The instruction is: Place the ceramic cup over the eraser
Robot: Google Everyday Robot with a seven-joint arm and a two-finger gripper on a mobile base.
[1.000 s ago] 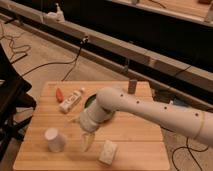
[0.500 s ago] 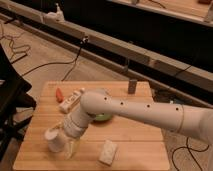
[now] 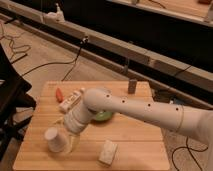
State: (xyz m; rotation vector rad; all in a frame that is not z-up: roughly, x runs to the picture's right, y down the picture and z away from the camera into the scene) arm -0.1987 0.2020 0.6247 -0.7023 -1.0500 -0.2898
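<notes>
White ceramic cup [image 3: 56, 139] near the front-left corner of the wooden table [image 3: 142, 145]; looks tilted, cannot tell which way the mouth faces; gripper [image 3: 68, 141] open, well above the board; not clamped on the cup. Dark grey eraser [image 3: 132, 86] upright at the far edge, well apart from the cup, diagonally across the board.

Risks, judged from here:
- if not properly seated on the cup, could nudge or roll it toward the near-left edge; with a smooth tapered wall, likely slip on lift from a shallow or off-centre pinch
- on the diagonal carry, must clear the green bowl [image 3: 103, 116] and the white labelled tube [image 3: 71, 100] — forearm over the bowl now, so a low swing could clip either
- needs the cup mouth-down before lowering; with little margin around the eraser, a small offset risks landing the rim on top and toppling it — narrow, upright, close to the far edge, could go off the table
- white speckled block [image 3: 108, 152] near the front edge, off the path; low concern
</notes>
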